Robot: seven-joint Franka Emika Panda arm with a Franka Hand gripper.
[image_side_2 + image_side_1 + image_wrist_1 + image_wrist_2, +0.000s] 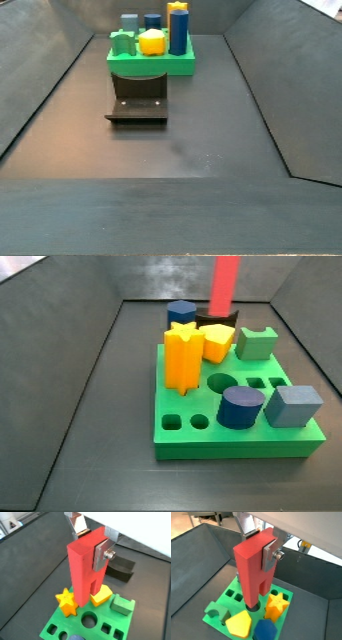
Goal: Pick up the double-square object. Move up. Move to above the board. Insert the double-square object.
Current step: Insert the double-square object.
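My gripper [92, 543] is shut on the top of the double-square object [83, 572], a tall red bar that hangs upright. Both wrist views show the silver fingers [272, 554] on two opposite faces of the bar [252, 572]. The bar's lower end is over the board [60, 629], a bright green block with cut-out holes, between the orange star peg [66, 601] and a yellow piece [101, 596]. In a side view the bar [225, 286] comes down from the top edge above the far part of the board [241, 441]; the gripper itself is out of that view.
The board also holds a small green block [257, 343], a blue cylinder [241, 406], a grey-blue cube [291, 406] and a dark blue piece [181, 311]. The dark fixture [138, 105] stands on the floor beside the board [181, 68]. Grey walls enclose the bin.
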